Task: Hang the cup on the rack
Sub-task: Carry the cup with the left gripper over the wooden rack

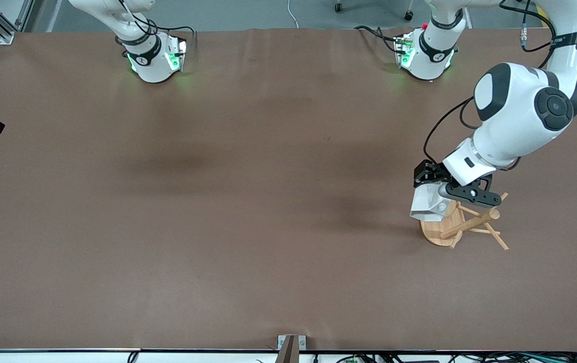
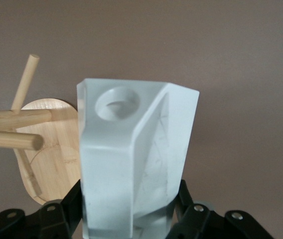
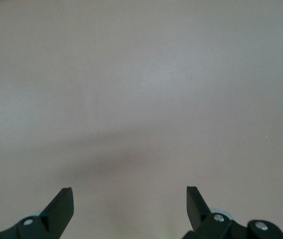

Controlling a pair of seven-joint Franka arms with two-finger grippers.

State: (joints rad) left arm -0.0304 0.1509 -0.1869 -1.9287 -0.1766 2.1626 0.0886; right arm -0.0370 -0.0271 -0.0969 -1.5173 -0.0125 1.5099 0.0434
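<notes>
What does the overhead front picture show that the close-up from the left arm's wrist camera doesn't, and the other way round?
Only the front view shows both arm bases, the whole table, and the full rack with its post and all its pegs, toward the left arm's end of the table.

Only the left wrist view shows the round hole through the cup's handle up close, beside two peg ends, none through it.

Both show the left gripper shut on the white cup over the rack's oval base. The right arm waits; its gripper appears only at the left edge of the front view.
</notes>
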